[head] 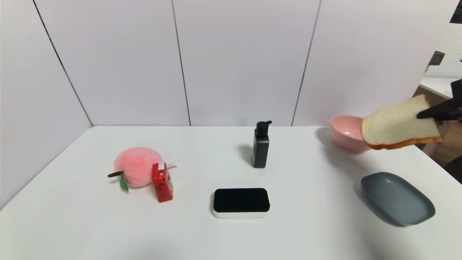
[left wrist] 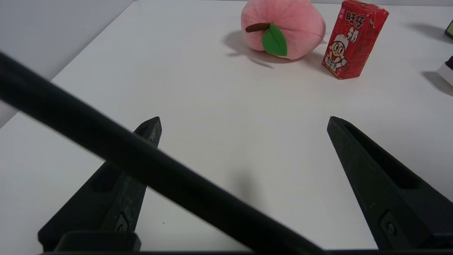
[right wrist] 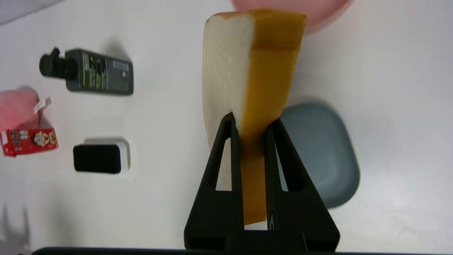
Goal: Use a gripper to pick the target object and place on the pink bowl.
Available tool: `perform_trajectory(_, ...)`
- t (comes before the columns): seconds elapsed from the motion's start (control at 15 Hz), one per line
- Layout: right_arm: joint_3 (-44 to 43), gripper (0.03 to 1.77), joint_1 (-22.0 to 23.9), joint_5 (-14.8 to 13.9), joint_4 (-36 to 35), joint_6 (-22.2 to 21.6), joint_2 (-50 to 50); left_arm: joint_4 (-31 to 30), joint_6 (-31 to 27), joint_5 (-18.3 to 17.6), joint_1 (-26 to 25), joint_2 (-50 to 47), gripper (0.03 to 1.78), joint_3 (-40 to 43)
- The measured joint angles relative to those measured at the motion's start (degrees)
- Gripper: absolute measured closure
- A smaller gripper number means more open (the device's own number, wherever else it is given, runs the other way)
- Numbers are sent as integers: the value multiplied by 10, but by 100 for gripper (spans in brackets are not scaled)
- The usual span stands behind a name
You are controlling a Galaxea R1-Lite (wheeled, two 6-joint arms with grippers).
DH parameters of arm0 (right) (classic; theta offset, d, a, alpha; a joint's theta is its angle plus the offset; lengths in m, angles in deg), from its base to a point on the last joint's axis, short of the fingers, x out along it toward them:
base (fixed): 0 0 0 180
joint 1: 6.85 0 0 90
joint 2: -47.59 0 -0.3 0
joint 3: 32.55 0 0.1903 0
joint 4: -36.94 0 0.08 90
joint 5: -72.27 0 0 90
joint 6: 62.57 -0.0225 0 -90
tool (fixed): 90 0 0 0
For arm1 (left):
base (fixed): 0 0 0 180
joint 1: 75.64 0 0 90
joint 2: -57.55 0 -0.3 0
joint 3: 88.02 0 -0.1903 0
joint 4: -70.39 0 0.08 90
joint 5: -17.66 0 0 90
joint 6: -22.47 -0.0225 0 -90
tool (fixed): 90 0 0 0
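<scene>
Head view: your right gripper point(head: 427, 115) carries the toast point(head: 399, 124) aloft beside the pink bowl point(head: 345, 132); only placing remains. Left wrist view: your left gripper point(left wrist: 244, 122) idles, fingers spread, over the table point(left wrist: 212, 99). Right wrist view: fingers point(right wrist: 226, 141) clamp the slice.

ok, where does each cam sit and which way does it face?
Head: on the robot's head, looking down at the table; right gripper holds the toast by the bowl.
Left wrist: low over the table, open left gripper facing peach.
Right wrist: above, own fingers clamping toast.
All three show the carton.
</scene>
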Motion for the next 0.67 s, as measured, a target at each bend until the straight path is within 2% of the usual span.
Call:
perform_trajectory(0.33,-80,157,1,-2,-65,-1,77,0,0,0,0,0,12,0)
perform_trajectory(0.67,-101,158,2,-2,-135,0,137,0,0,0,0,0,12,0)
